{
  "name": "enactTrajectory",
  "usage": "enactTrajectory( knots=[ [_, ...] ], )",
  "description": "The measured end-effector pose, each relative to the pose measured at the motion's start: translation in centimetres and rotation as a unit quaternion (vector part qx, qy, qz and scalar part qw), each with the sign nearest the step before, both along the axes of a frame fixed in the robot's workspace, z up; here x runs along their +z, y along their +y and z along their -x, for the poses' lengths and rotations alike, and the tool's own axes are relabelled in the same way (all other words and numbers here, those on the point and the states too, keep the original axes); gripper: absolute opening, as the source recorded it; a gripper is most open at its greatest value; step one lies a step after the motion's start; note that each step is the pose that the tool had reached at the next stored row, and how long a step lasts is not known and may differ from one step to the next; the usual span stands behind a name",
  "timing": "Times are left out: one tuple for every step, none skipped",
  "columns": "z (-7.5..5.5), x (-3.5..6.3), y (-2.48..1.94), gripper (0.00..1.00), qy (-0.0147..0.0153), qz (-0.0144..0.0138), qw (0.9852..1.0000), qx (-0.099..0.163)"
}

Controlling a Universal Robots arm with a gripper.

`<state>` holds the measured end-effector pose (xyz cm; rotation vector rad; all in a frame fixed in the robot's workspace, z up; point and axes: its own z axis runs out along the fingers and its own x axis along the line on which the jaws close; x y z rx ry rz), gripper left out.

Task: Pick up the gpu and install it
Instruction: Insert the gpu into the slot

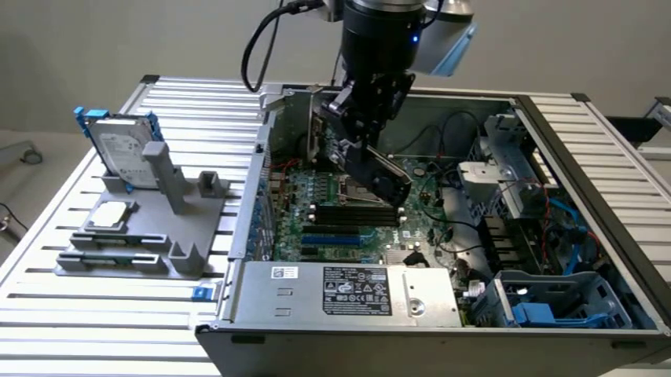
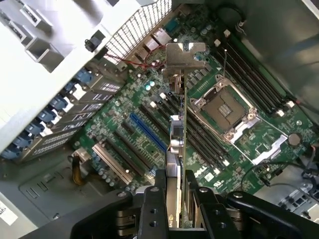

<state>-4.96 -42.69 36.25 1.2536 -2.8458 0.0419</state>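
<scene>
Gripper [image 1: 360, 141] hangs inside the open computer case [image 1: 587, 169], fingers pressed together on the gpu [image 1: 384, 177], pinching it by one end. In the exterior view the card slants down and away from the fingers, toward the exterior view's right, with its black face showing. It sits over the motherboard [image 1: 346, 216] and is not in a slot. Can't tell if its low corner touches anything.

In the wrist view the gripper [image 2: 175, 194] clamps the gpu [image 2: 177, 144] edge-on, one of the fingers [image 2: 151, 206] on each flat side. The silver bracket [image 2: 185, 56] is at the card's far end, away from the fingers.

Under the held card is the motherboard [image 2: 119, 119]. The processor socket [image 2: 224, 110] lies just to one side of the card line, the blue slot [image 2: 148, 133] to the other side, and black slots run parallel between them right beneath the card. In the exterior view the blue slot [image 1: 330, 233] sits below and nearer the camera than the gripper, and the power supply [image 1: 346, 292] is nearer still, at the case's front wall.

Well apart from the gripper, outside the case toward the exterior view's left, a grey stand [image 1: 137, 255] rests on the slatted table [image 1: 84, 322]. A hard drive [image 1: 121, 153] in a blue frame stands upright in it, and a small square silver chip [image 1: 110, 214] lies flat on it.
</scene>
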Motion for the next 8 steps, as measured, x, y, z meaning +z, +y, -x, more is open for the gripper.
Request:
enactTrajectory(
  knots=[
    [0.00, -0.07, 0.00, 0.26, 0.0000, 0.0000, 1.0000, 0.009],
    [0.00, -0.13, 0.00, 0.26, 0.0000, 0.0000, 0.9998, 0.018],
    [0.00, -0.20, 0.00, 0.26, 0.0000, 0.0000, 0.9996, 0.027],
    [0.00, -0.27, 0.00, 0.26, 0.0000, 0.0000, 0.9993, 0.037],
    [0.00, -0.33, 0.00, 0.26, 0.0000, 0.0000, 0.9990, 0.046],
    [0.00, -0.40, 0.00, 0.26, 0.0000, 0.0000, 0.9985, 0.055],
    [0.00, -0.47, 0.00, 0.26, 0.0000, 0.0000, 0.9980, 0.063],
    [0.00, -0.53, 0.00, 0.26, 0.0000, 0.0000, 0.9974, 0.072]
  ],
)
